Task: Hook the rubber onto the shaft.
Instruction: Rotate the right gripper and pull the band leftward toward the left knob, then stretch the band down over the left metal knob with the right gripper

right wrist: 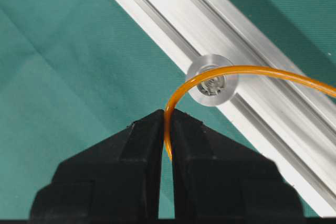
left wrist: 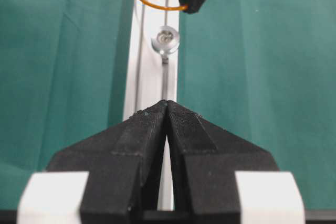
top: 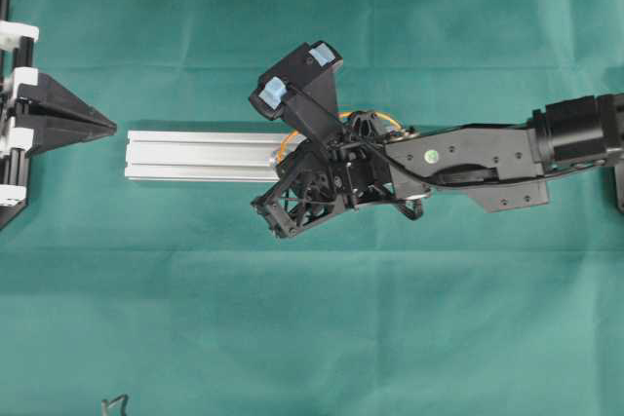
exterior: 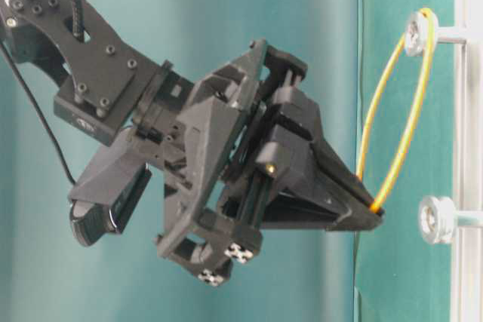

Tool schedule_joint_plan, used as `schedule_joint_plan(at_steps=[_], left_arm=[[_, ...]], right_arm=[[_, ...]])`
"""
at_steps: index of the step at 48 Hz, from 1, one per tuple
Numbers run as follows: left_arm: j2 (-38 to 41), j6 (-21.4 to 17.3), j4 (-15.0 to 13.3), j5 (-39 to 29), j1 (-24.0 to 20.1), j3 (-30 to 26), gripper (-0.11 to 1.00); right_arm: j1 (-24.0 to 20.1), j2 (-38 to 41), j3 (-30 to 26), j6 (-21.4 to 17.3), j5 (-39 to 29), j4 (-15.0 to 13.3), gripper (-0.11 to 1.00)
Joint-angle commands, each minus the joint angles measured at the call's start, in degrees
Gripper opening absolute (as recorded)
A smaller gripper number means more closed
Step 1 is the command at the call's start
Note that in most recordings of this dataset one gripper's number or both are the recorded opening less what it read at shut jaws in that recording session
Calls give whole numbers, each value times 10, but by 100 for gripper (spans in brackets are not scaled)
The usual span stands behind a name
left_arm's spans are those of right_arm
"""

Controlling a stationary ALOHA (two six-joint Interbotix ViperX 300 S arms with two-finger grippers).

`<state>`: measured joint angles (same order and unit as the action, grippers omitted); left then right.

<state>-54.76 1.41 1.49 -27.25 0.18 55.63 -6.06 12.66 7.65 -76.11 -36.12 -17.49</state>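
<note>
The rubber [exterior: 411,115] is a thin orange loop. In the table-level view its top end is hooked over the upper shaft [exterior: 416,33] on the silver rail [exterior: 468,141]. Its bottom end is pinched in my right gripper [exterior: 375,207], just above and left of the lower shaft [exterior: 436,219]. The right wrist view shows my right gripper [right wrist: 167,115] shut on the rubber [right wrist: 252,68], which arcs across a shaft's silver knob [right wrist: 212,81]. My left gripper [top: 109,128] is shut and empty, just off the rail's [top: 195,156] left end.
Green cloth [top: 312,319] covers the table. The right arm [top: 487,153] reaches in from the right over the rail's right end. In the left wrist view the rail [left wrist: 151,72] runs straight ahead, with a shaft knob [left wrist: 165,40] between both grippers.
</note>
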Motion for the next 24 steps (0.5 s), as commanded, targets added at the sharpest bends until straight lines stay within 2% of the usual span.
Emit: schedule_joint_plan(at_steps=[1,24], left_arm=[[4,-1,1,3,1,-18,0],[5,0,1,4,0,-18,0]], right_arm=[[2,-6,-20,1,9,-2,7],[11,15,-33,0,26,-3,7]])
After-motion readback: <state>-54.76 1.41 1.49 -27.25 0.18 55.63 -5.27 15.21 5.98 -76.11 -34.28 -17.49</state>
